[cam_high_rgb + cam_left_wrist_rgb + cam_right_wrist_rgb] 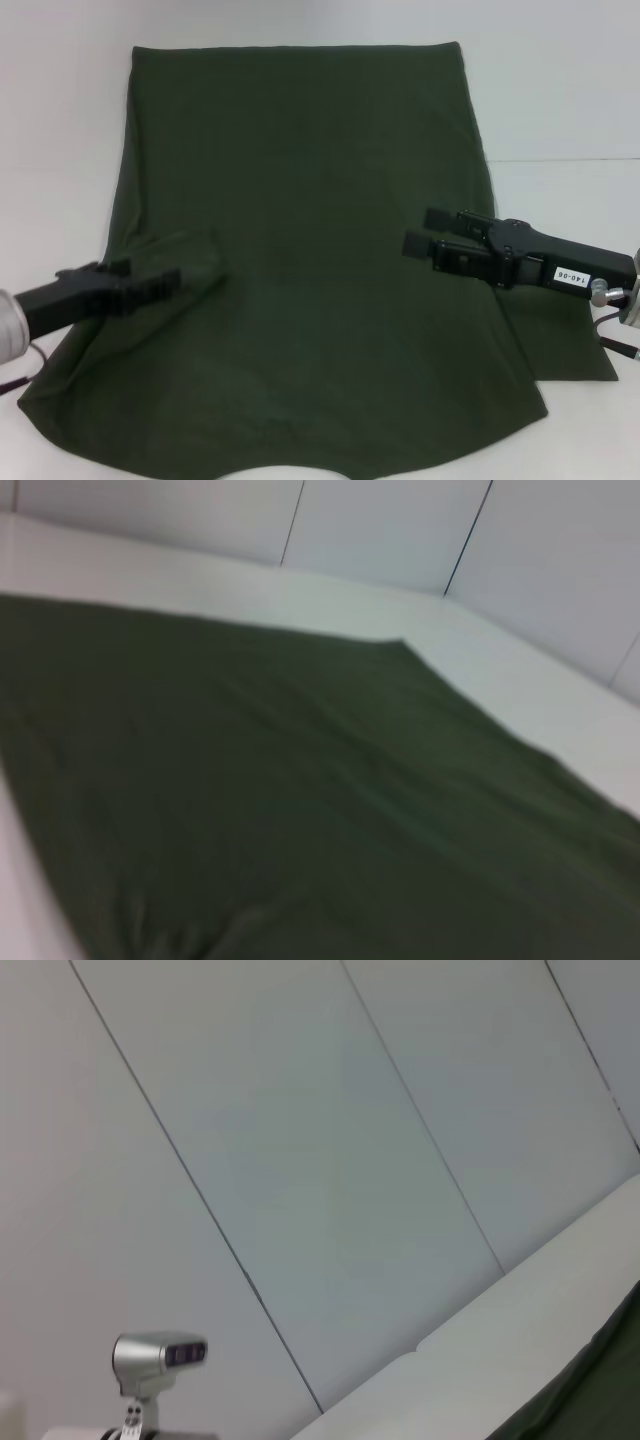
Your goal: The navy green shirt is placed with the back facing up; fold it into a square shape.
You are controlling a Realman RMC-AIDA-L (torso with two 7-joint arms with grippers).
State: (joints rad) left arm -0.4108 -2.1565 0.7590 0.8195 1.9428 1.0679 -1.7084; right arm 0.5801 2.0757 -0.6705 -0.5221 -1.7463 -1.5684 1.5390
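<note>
**Left sleeve in, both tools over the shirt**

Nearest the robot, the navy green shirt [300,250] is lying back-up on the white surface [560,90], collar end toward the body and hem at the far edge. Only the left sleeve looks turned inward, so the outline is reading narrower; a flap is sticking out past the right edge under the right arm.

The left tool [150,285] is moving low over the shirt's left side, its tip near a raised bunch of cloth. It is not clenched on that fabric. Judgement: it has let go of the left fold and is moving away.

The right tool [428,233] is hovering above the right half, fingers parted and grasping nothing.

Farther off, the hem is lying flat and straight. The lengthwise fold appears not yet done.
</note>
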